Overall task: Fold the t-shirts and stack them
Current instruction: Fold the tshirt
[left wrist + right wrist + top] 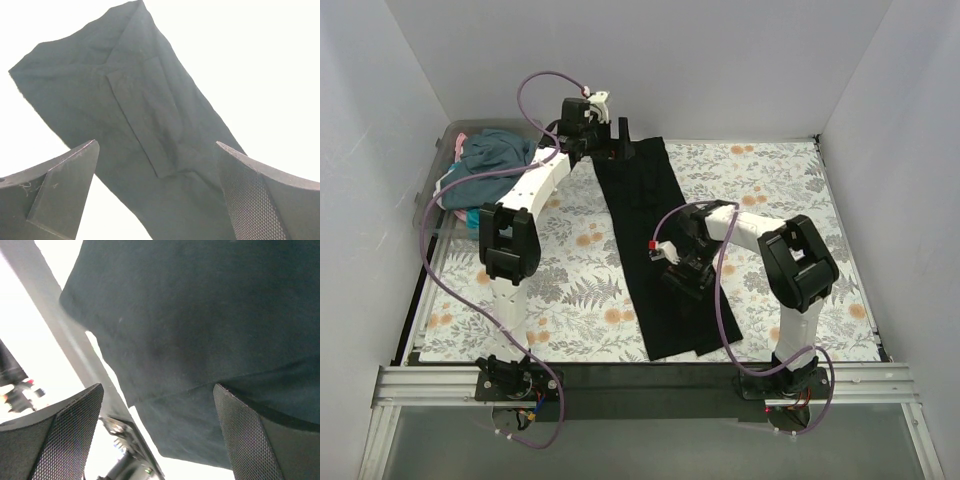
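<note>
broadly, a floral-printed table covering point(790, 200) across the whole work surface, with white walls on three sides. on it, the black t-shirt point(645, 240), folded lengthwise into a long narrow strip. runs from the far edge of the covering, left of centre, down to the near edge, slanting slightly rightward toward the bases. lies flat, with one folded flap showing along its middle in the left wrist view, black t-shirt point(145, 115).

at the far left, a clear plastic bin point(428, 195) against the wall, holding a heap of other t-shirts point(495, 155): slate-blue and teal on top, a bit of pink at the edge. well apart from the black one.

then the left arm point(535, 185), stretched toward the far end of the strip, with the left gripper point(612, 140) over the shirt's far edge. from its own camera, left gripper point(156, 146) spread wide, nothing between the fingers point(60, 185), only black cloth below.

the right arm point(760, 228), bent inward over the lower half of the strip, with the right gripper point(688, 272) above the shirt's right side. in the right wrist view, right gripper point(157, 387) gaping wide too and empty, mesh pads point(250, 435) either side of dark fabric and a seam line. cannot tell whether any fingertip touches the cloth.
</note>
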Action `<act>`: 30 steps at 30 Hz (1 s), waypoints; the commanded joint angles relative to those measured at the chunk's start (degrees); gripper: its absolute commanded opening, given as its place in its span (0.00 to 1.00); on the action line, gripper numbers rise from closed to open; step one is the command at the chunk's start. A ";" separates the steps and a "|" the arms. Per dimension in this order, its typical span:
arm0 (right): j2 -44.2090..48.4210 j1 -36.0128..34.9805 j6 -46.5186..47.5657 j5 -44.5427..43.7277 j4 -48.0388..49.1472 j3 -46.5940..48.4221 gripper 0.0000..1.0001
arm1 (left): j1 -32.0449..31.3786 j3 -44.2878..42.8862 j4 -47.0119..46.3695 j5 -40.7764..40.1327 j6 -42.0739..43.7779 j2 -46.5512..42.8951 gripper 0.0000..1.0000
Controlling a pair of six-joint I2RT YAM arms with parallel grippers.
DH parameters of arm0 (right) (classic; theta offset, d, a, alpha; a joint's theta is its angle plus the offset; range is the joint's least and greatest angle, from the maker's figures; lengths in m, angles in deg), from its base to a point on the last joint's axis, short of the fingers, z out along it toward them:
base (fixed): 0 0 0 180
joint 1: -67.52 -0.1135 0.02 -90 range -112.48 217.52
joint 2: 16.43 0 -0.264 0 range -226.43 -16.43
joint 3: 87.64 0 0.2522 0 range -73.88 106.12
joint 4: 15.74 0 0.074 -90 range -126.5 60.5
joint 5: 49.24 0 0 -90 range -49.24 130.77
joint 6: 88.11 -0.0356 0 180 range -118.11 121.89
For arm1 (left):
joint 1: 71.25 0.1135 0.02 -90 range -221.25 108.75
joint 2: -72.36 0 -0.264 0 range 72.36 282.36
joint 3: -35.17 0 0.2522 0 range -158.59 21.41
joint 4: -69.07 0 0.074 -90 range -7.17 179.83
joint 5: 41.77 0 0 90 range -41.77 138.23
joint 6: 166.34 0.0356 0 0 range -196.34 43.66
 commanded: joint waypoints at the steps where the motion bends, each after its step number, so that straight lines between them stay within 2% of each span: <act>1: -4.69 -6.04 -1.54 8.08 5.45 -1.99 0.98 | 0.56 4.94 3.08 2.43 -2.12 -5.61 0.98; 5: -7.94 -11.75 -4.09 18.53 6.86 5.72 0.98 | 0.64 12.49 3.52 3.48 -2.30 -8.87 0.98; 9: -9.27 -14.66 -7.79 24.70 10.28 13.45 0.98 | 0.56 13.83 5.28 4.62 -2.83 -7.91 0.90; 12: -6.90 -10.55 -9.10 27.86 10.55 16.20 0.98 | 0.56 13.39 6.60 5.59 -2.74 -6.68 0.83; 13: -6.20 -8.88 -10.24 28.57 10.72 17.43 0.98 | 0.56 13.21 6.86 5.94 -2.74 -6.42 0.78; 15: -4.61 -3.08 -11.21 29.36 11.42 19.10 0.98 | 0.64 13.65 7.04 6.73 -3.00 -6.15 0.74; 18: -3.64 2.82 -14.64 27.88 14.22 21.21 0.98 | 0.56 14.88 6.16 8.66 -3.79 -5.89 0.71; 21: -4.43 5.81 -21.65 21.47 21.41 23.41 0.98 | 0.64 16.64 5.37 11.04 -4.85 -5.62 0.64; 22: -4.78 6.34 -24.29 17.97 23.80 23.68 0.98 | 0.56 17.42 5.11 11.65 -5.63 -5.27 0.60; 23: -5.83 7.21 -26.23 16.81 25.82 23.94 0.96 | 0.56 17.87 4.76 12.35 -6.08 -5.27 0.51; 26: -9.25 8.01 -31.25 12.41 30.76 26.91 0.91 | 0.64 19.80 4.23 13.85 -6.69 -5.27 0.43; 30: -13.39 8.28 -36.60 8.10 35.23 29.92 0.76 | 0.56 20.77 4.05 12.19 -6.78 -4.83 0.39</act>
